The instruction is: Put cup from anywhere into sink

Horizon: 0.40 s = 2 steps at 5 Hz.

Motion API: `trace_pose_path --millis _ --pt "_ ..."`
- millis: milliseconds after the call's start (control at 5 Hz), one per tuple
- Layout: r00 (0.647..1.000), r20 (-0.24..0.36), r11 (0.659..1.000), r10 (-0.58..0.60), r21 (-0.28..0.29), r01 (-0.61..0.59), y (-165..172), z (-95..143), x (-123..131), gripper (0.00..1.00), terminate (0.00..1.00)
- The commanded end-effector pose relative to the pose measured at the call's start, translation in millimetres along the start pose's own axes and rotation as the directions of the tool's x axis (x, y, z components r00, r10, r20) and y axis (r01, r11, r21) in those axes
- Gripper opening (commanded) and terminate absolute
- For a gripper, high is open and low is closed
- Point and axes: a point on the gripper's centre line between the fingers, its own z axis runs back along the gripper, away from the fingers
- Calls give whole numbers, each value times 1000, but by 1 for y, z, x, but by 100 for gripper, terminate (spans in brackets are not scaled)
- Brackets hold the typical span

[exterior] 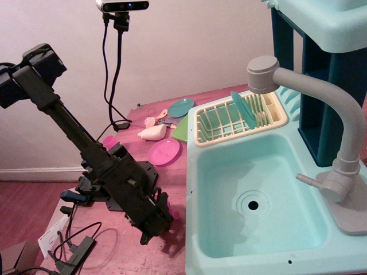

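The pink cup (174,215) stands on the pink table left of the sink, almost wholly hidden behind my gripper; only a sliver of its right side shows. My black gripper (156,219) is low over the table at the cup, with its fingers spread wide on either side of it, and it looks open. The pale turquoise sink (226,172) with its round drain hole (251,203) lies just to the right, its left rim close to the gripper. The grey faucet (338,114) curves over the sink's right side.
A flat pink plate (164,152), a cream scrub brush (152,133), a teal plate (180,107) and a second small pink cup (108,140) lie behind my arm. A cream dish rack (241,117) holds teal plates behind the sink. Cables trail at the lower left.
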Motion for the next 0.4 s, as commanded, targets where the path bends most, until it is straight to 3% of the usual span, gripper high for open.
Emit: trace_pose_path --millis 0,200 --pt "999 39 1000 19 2 -19 9 15 -9 0 0" --pt "999 42 999 28 23 -29 22 28 -20 0 0"
